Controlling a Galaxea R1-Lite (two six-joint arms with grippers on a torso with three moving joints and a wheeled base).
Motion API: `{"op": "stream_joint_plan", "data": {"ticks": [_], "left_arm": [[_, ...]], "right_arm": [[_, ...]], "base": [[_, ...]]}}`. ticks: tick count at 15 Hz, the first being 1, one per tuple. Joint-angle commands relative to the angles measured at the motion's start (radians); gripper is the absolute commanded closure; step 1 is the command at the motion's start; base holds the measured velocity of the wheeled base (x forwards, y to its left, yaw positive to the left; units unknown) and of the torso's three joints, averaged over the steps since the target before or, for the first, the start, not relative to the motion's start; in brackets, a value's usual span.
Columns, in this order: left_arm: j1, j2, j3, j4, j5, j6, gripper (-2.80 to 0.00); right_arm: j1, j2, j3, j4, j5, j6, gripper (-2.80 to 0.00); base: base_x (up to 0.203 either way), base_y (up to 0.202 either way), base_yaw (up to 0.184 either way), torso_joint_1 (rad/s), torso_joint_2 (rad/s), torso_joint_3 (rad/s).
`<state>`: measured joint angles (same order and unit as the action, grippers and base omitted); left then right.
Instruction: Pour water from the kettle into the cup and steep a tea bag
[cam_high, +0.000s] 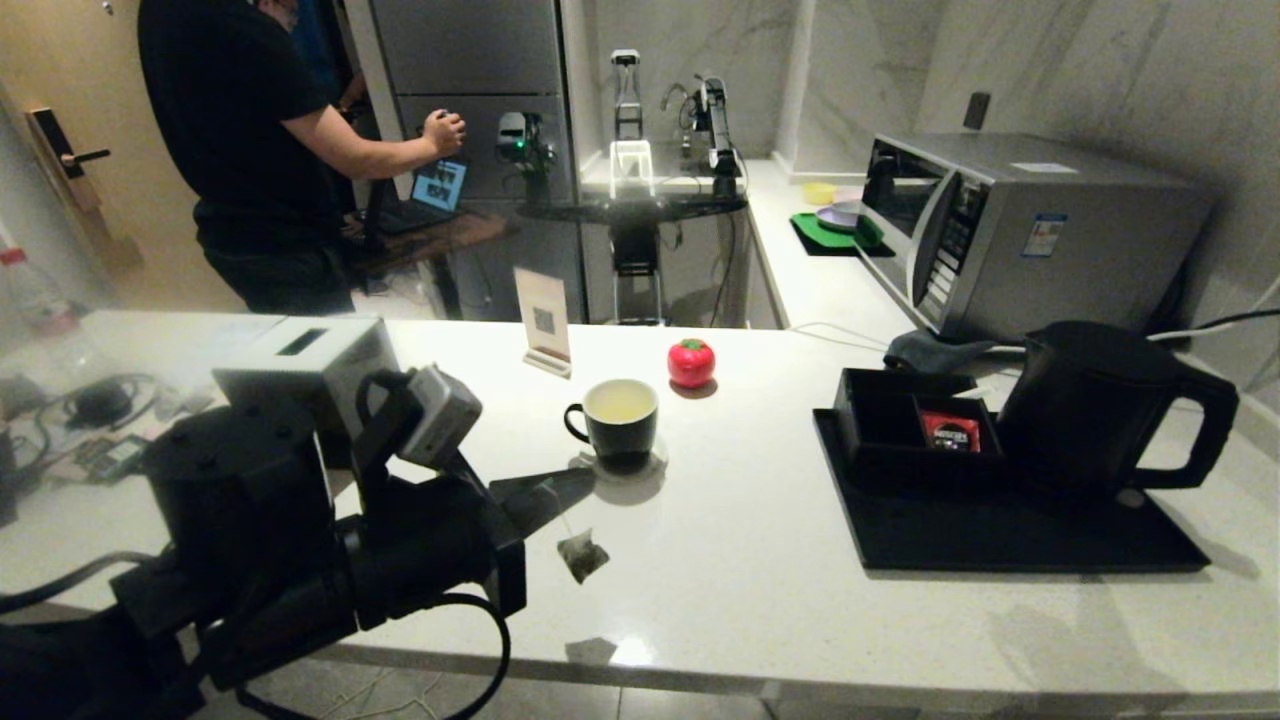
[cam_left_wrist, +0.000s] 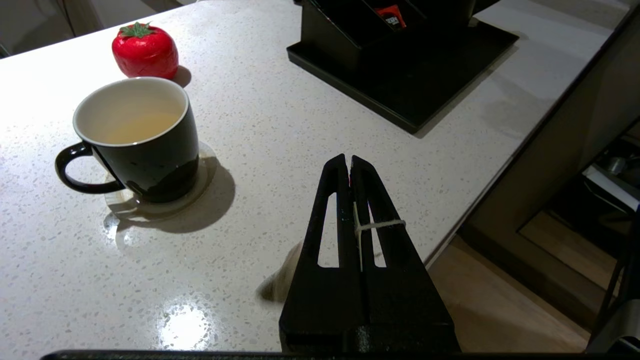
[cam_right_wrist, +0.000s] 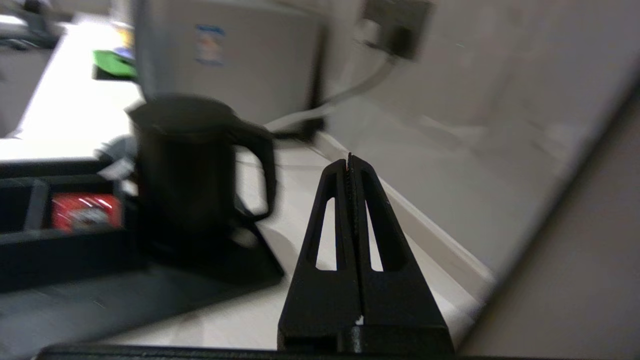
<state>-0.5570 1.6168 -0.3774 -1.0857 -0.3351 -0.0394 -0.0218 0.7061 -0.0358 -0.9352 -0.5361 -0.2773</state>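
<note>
The black cup (cam_high: 620, 415) (cam_left_wrist: 137, 145) stands mid-counter holding pale yellowish water (cam_high: 620, 402) (cam_left_wrist: 137, 127). My left gripper (cam_high: 588, 480) (cam_left_wrist: 348, 161) hovers just in front of the cup and a little to its left, shut on the tea bag's white string (cam_left_wrist: 380, 226). The tea bag (cam_high: 582, 555) (cam_left_wrist: 280, 280) dangles below the fingers, above the counter and outside the cup. The black kettle (cam_high: 1090, 410) (cam_right_wrist: 185, 165) sits on the tray at the right, handle pointing right. My right gripper (cam_right_wrist: 349, 160) is shut on nothing, off to the kettle's right near the wall.
A black tray (cam_high: 1000, 540) carries a compartment box (cam_high: 900, 440) with a red packet (cam_high: 949, 430). A red tomato-shaped object (cam_high: 691, 362) sits behind the cup beside a card stand (cam_high: 543, 320). A microwave (cam_high: 1020, 230) is at the back right. A person stands far left.
</note>
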Motion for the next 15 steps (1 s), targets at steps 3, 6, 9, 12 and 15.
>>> {"op": "stream_joint_plan", "data": {"ticks": [3, 6, 9, 12, 15], "left_arm": [[0.000, 0.009, 0.000, -0.006, -0.002, -0.001, 0.00], [0.000, 0.021, -0.001, -0.008, -0.002, -0.001, 0.00], [0.000, 0.032, -0.008, -0.008, -0.004, -0.001, 0.00], [0.000, 0.034, -0.005, -0.008, -0.004, -0.001, 0.00], [0.000, 0.032, -0.001, -0.008, -0.004, -0.001, 0.00]], "right_arm": [[-0.032, -0.294, 0.026, 0.225, 0.005, -0.005, 0.00], [-0.026, -0.369, 0.034, 0.349, 0.173, -0.002, 0.00], [-0.025, -0.442, 0.034, 0.518, 0.387, 0.023, 0.00], [-0.023, -0.465, 0.034, 0.671, 0.494, 0.123, 0.00], [0.000, -0.537, 0.035, 0.803, 0.509, 0.163, 0.00]], "base": [[0.000, 0.000, 0.000, 0.000, 0.00, 0.000], [0.000, 0.000, 0.000, 0.000, 0.00, 0.000], [0.000, 0.000, 0.000, 0.000, 0.00, 0.000], [0.000, 0.000, 0.000, 0.000, 0.00, 0.000], [0.000, 0.000, 0.000, 0.000, 0.00, 0.000]]}}
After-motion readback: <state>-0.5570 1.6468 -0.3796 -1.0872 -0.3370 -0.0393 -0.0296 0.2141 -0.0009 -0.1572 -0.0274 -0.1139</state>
